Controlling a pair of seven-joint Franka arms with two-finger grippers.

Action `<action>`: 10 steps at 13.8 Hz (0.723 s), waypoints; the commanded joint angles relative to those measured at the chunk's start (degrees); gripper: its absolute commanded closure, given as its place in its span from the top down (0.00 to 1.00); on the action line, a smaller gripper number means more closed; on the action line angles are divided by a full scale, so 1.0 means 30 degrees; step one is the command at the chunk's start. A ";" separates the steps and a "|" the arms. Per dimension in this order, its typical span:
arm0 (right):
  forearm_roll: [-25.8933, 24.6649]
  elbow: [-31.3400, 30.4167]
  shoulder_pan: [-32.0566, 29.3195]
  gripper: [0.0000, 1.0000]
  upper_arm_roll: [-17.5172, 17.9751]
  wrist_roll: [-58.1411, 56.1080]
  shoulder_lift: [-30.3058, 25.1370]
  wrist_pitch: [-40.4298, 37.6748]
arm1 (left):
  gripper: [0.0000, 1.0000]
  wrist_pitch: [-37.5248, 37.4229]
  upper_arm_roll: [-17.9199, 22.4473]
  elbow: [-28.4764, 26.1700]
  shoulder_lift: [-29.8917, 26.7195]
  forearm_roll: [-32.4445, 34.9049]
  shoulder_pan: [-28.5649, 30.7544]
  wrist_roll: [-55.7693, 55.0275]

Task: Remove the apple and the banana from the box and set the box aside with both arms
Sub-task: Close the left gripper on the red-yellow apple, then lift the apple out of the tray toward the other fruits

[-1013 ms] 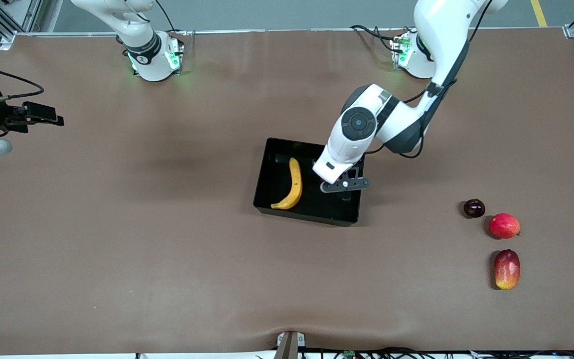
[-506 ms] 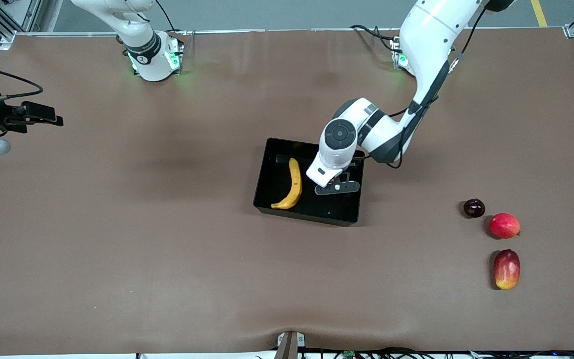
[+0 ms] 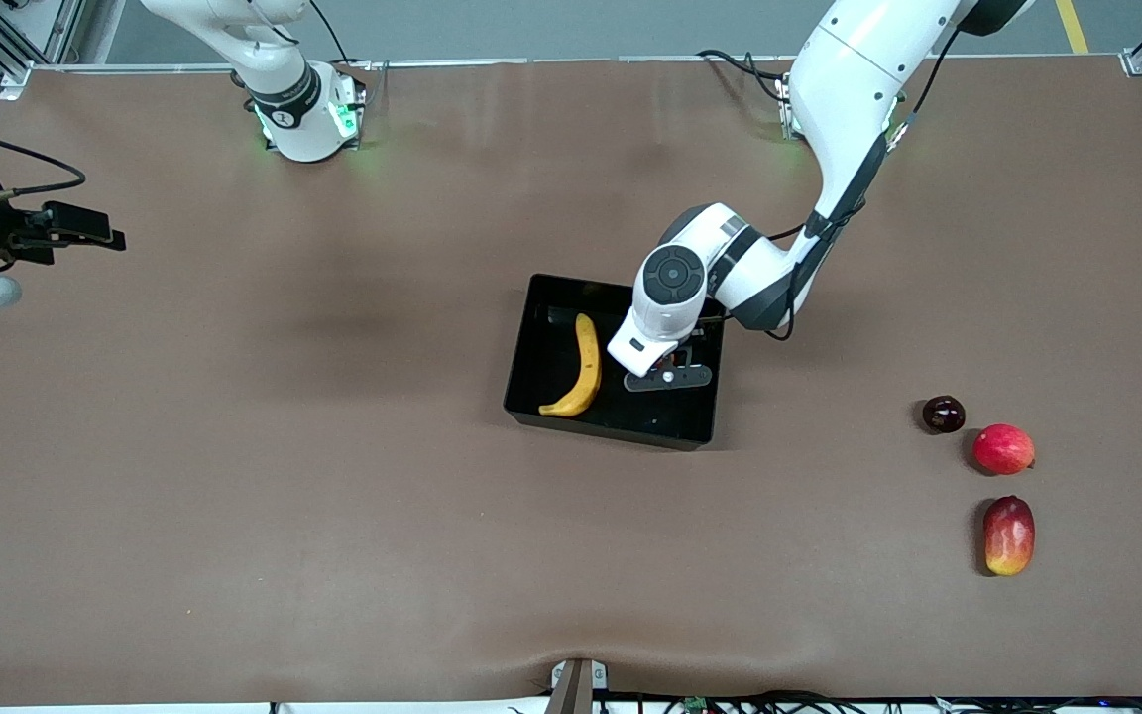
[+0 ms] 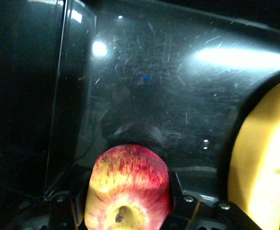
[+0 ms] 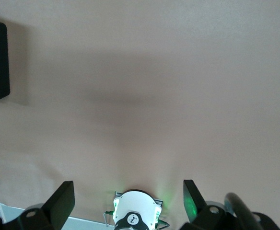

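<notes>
The step in hand is lifting out the apple (image 4: 128, 187). The left end effector (image 3: 670, 369) is down inside the box (image 3: 541, 307), at the end toward the left arm's side, and in the left wrist view its fingers (image 4: 176, 184) sit against both flanks of the apple, so I judge the grip made or nearly so. The banana (image 3: 581, 367) lies in the box just beside the apple, toward the right arm's end. The box rests on the tabletop (image 3: 333, 496) near its middle. Next, the grip likely needs to be firm, then a straight lift clear of the low wall, without nudging the banana. The right end effector (image 5: 125, 201) waits with its fingers spread, up over bare tabletop near its own base.
</notes>
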 commanded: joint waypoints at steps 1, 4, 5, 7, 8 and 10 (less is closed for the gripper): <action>0.0221 0.0365 -0.0167 1.00 0.0138 -0.0010 0.0143 -0.0228 | 0.00 -0.1095 0.0048 0.0609 -0.1282 0.0352 0.0186 0.0560; 0.0221 0.0365 -0.0254 1.00 0.0138 -0.0039 0.0143 -0.0228 | 0.00 -0.4224 0.0077 0.3707 -0.1520 0.0323 0.0682 0.1290; 0.0308 0.0394 -0.0370 1.00 0.0138 -0.0039 0.0172 -0.0199 | 0.00 -0.5250 0.0077 0.4821 -0.1520 0.0149 0.1033 0.1932; 0.0426 0.0424 -0.0371 1.00 0.0138 -0.0009 0.0231 -0.0170 | 0.00 -0.6312 0.0048 0.5826 -0.1927 -0.0027 0.2144 0.3221; 0.0426 0.0424 -0.0342 1.00 0.0138 -0.0009 0.0231 -0.0199 | 0.00 -0.6373 0.0048 0.5771 -0.2191 -0.0115 0.2991 0.3894; 0.0426 0.0424 -0.0342 1.00 0.0138 -0.0009 0.0231 -0.0199 | 0.00 -0.6636 0.0048 0.5711 -0.2370 -0.0146 0.4806 0.6204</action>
